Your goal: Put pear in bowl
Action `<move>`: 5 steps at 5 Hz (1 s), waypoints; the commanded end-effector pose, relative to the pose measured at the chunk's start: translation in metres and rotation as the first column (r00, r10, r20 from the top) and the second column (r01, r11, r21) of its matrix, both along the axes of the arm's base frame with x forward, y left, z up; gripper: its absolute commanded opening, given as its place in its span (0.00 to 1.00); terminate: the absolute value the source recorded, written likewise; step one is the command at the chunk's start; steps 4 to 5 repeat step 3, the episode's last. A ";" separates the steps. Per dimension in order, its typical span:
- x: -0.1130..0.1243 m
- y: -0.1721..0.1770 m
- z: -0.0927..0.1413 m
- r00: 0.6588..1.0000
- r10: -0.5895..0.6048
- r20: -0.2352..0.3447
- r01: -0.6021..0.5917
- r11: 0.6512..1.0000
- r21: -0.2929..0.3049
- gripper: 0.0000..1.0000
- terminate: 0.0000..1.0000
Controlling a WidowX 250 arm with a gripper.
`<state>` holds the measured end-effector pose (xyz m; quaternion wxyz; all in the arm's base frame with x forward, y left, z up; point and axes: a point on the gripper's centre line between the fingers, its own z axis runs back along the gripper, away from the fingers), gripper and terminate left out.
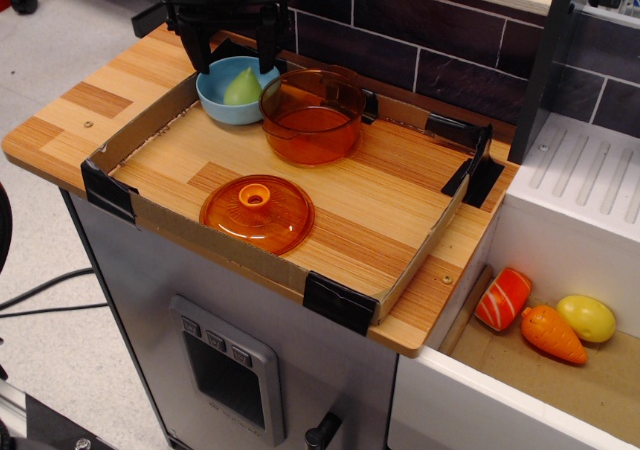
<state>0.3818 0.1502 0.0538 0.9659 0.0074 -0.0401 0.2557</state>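
Note:
The light-green pear (pixel 241 88) lies inside the light-blue bowl (pixel 216 104) at the back left of the cardboard tray. My black gripper (pixel 236 48) hangs just above the bowl with its two fingers (pixel 199 50) spread wide apart. It holds nothing. The pear sits free of both fingers, tapered top up.
A transparent orange pot (pixel 312 116) stands right next to the bowl. An orange lid (pixel 257 213) lies at the tray's front. The tray's cardboard wall (pixel 140 125) runs around them. A sink at right holds toy foods, including a carrot (pixel 552 334) and a yellow fruit (pixel 587 317).

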 end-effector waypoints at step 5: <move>-0.001 0.021 0.107 0.989 0.003 0.149 -0.014 0.997 0.069 1.00 1.00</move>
